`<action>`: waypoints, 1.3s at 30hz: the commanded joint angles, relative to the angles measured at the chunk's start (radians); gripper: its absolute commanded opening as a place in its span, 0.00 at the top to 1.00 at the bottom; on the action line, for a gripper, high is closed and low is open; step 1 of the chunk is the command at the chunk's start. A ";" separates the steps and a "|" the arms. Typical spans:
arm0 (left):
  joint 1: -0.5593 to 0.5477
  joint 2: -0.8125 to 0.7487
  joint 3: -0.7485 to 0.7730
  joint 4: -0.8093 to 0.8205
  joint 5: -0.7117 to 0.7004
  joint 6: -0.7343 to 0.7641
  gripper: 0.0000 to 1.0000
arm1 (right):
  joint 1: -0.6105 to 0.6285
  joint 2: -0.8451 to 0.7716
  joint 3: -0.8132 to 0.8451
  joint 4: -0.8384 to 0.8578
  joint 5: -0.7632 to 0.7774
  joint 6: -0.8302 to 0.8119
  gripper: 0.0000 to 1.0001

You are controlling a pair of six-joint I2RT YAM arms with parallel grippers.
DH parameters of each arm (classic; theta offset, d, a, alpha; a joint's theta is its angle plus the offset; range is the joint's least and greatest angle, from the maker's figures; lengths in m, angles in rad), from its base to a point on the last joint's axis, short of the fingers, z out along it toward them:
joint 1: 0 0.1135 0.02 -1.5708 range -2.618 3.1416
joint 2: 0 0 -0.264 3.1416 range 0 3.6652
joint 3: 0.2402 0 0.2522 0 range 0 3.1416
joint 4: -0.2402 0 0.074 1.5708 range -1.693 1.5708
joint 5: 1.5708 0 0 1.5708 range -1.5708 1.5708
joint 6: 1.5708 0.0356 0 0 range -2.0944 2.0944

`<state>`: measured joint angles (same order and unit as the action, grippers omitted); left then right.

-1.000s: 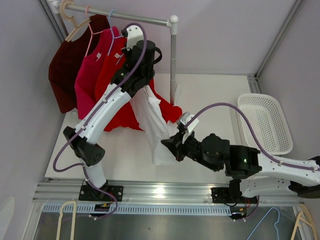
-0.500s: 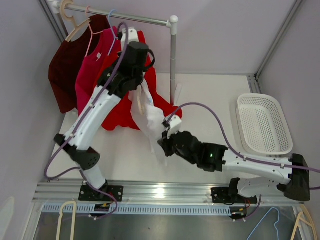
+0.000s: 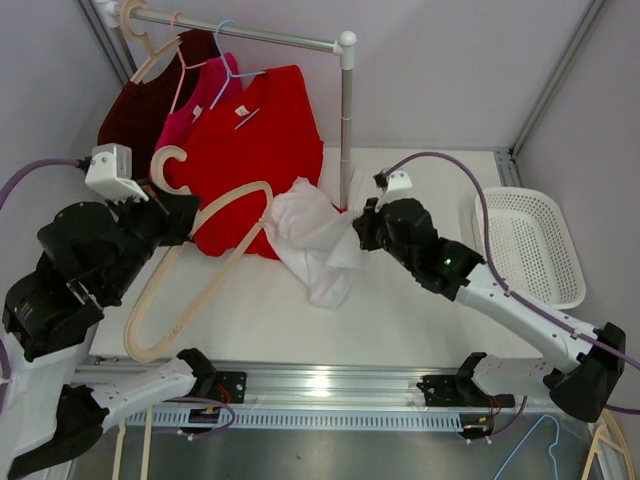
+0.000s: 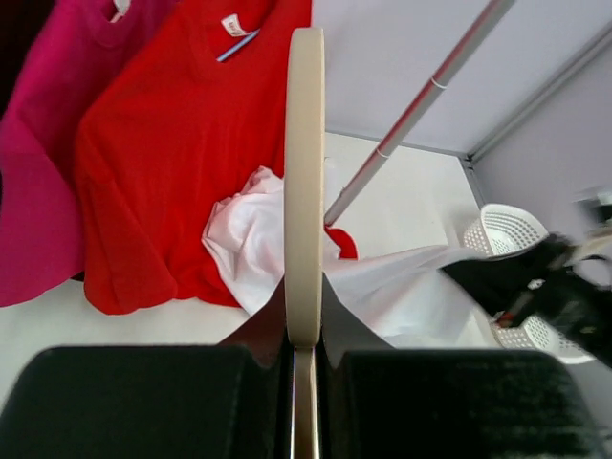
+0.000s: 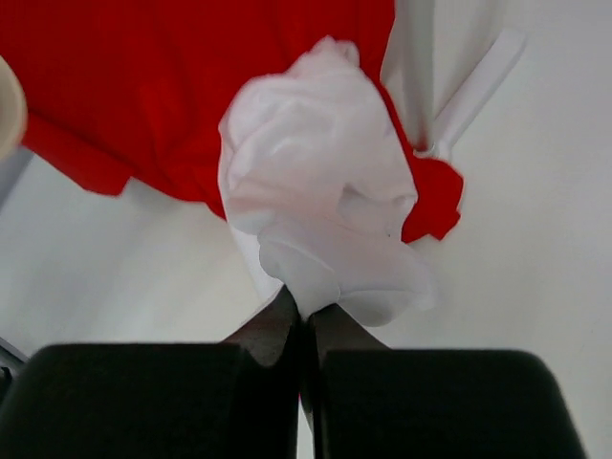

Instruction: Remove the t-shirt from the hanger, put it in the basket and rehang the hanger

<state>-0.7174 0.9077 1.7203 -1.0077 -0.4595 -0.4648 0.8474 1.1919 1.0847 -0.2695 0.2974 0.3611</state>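
The left hand (image 4: 304,337) clamps the cream hanger (image 4: 304,172) at its neck, held out leftward. The right hand (image 5: 301,316), pinched shut on the white t-shirt (image 3: 315,240), holds it bunched above the worktop (image 3: 420,300). The cloth lies at the hanger's far tip, stretching rightward; whether it is free is unclear.

from the left wrist the hanger (image 4: 304,182) shows only edge-on, its lower end hidden between the fingers of the left gripper (image 4: 304,330). the right gripper (image 4: 461,274) there is blurred and covers part of the basket (image 4: 492,228). the pinched fold of the white t-shirt (image 5: 320,210) is hidden inside the right gripper's closed jaws.
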 commanded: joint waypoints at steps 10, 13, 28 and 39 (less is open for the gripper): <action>0.136 0.105 -0.146 0.319 0.022 0.043 0.99 | -0.333 0.087 0.817 0.024 0.285 -0.422 1.00; 0.144 0.160 -0.122 0.415 0.007 0.081 0.99 | -0.415 0.147 0.957 0.198 0.376 -0.577 1.00; 0.237 0.428 0.143 0.512 0.021 0.140 0.99 | -0.945 0.303 1.122 0.210 0.324 -0.372 1.00; 0.254 0.462 0.127 0.593 0.102 0.176 0.99 | -1.131 0.135 0.607 0.101 0.238 -0.054 1.00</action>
<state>-0.4686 1.3823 1.8271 -0.4953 -0.3870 -0.3149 -0.2787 1.3838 1.7088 -0.1680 0.5591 0.2123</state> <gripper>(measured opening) 0.073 0.009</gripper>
